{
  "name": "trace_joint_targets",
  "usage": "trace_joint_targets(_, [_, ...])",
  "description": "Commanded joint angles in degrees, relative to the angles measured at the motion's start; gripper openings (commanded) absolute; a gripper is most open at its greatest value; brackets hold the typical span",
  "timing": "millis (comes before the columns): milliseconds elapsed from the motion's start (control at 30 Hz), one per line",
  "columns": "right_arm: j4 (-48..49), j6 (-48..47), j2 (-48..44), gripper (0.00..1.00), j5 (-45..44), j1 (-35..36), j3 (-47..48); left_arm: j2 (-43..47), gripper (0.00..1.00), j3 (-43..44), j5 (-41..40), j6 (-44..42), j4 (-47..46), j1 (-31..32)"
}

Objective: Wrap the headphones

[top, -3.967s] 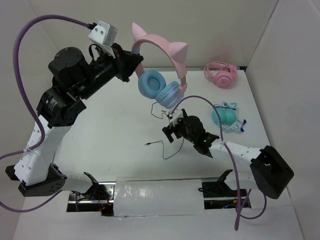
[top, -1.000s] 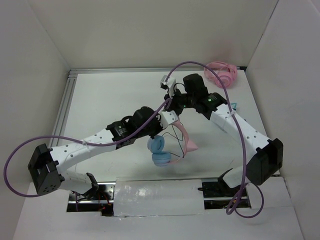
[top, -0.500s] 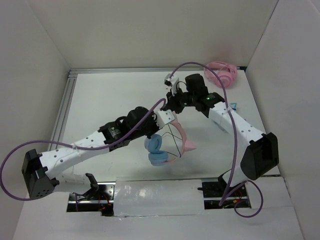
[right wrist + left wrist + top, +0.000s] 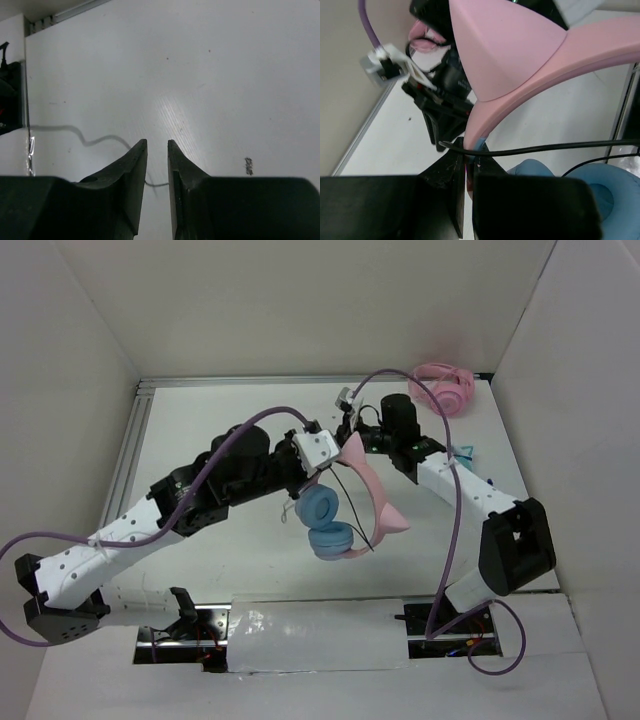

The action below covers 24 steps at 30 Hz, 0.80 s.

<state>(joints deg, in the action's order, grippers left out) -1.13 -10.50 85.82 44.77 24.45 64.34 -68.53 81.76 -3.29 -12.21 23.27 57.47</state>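
The headphones (image 4: 368, 492), with a pink cat-ear headband and light blue ear cups (image 4: 320, 508), hang above the table's middle. My left gripper (image 4: 322, 472) is shut on one end of the headband (image 4: 520, 65), right above an ear cup (image 4: 600, 190). The thin black cable (image 4: 555, 146) runs across the left fingertips. My right gripper (image 4: 345, 436) sits just behind the headband with its jaws a little apart. In the right wrist view only bare table and a thin strand of cable (image 4: 159, 184) show in the gap (image 4: 157, 145).
All-pink headphones (image 4: 445, 388) lie at the back right corner. Teal headphones (image 4: 466, 452) peek out from behind the right arm. A metal rail (image 4: 135, 440) runs along the table's left edge. White walls close in three sides.
The left arm has lowered and brought the headphones toward the front. The right gripper's jaws have narrowed and it has shifted slightly back.
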Motion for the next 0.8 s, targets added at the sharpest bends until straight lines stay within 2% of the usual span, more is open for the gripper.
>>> trace_joint_targets(0, [18.7, 6.8, 2.5, 0.31, 7.1, 1.7, -2.7, -1.2, 0.0, 9.9, 4.3, 0.4, 2.5, 0.1])
trace_joint_targets(67, [20.9, 7.5, 3.2, 0.34, 4.4, 3.9, -3.2, -3.1, 0.0, 14.9, 3.6, 1.4, 6.4, 0.1])
trace_joint_targets(133, [20.9, 8.0, 2.5, 0.41, -0.3, 5.3, -4.0, -4.5, 0.0, 18.1, 1.3, 2.2, 8.6, 0.1])
trace_joint_targets(200, [23.9, 9.6, 0.9, 0.44, -3.3, 5.7, -6.2, -4.8, 0.0, 18.7, 0.6, 2.9, 10.0, 0.1])
trace_joint_targets(233, [26.1, 10.4, -0.4, 0.47, -5.6, 5.7, -10.1, -4.7, 0.0, 18.7, 0.7, 3.2, 10.0, 0.1])
trace_joint_targets(300, [32.7, 16.3, -4.9, 0.55, -16.1, 5.6, -17.1, -4.4, 0.0, 18.5, 1.1, 3.5, 10.1, 0.1])
trace_joint_targets(367, [38.1, 21.3, -9.8, 0.69, -29.1, 5.7, -21.8, -3.9, 0.0, 18.8, 2.1, 3.6, 10.4, 0.1])
trace_joint_targets(400, [39.4, 22.4, -11.6, 0.8, -33.4, 5.6, -25.9, -3.8, 0.0, 19.0, 2.5, 3.6, 10.5, 0.1])
trace_joint_targets(433, [40.6, 24.3, -13.4, 0.96, -36.5, 5.4, -27.7, -3.3, 0.0, 19.5, 2.8, 3.8, 10.7, 0.1])
trace_joint_targets(533, [37.2, 28.6, -19.9, 1.0, -40.6, 3.9, -30.0, -2.6, 0.0, 20.9, 3.7, 3.6, 11.6, 0.1])
trace_joint_targets(667, [18.0, 36.4, -24.5, 1.0, -42.5, 0.5, -25.6, -2.7, 0.0, 22.5, 4.3, 3.7, 12.9, 0.1])
trace_joint_targets(733, [17.4, 36.2, -27.2, 0.96, -41.2, 0.1, -27.1, -3.1, 0.0, 23.6, 4.1, 3.6, 13.7, 0.1])
trace_joint_targets(767, [21.6, 34.8, -28.9, 0.96, -40.6, 0.2, -29.2, -3.2, 0.0, 23.9, 3.9, 3.5, 14.0, 0.1])
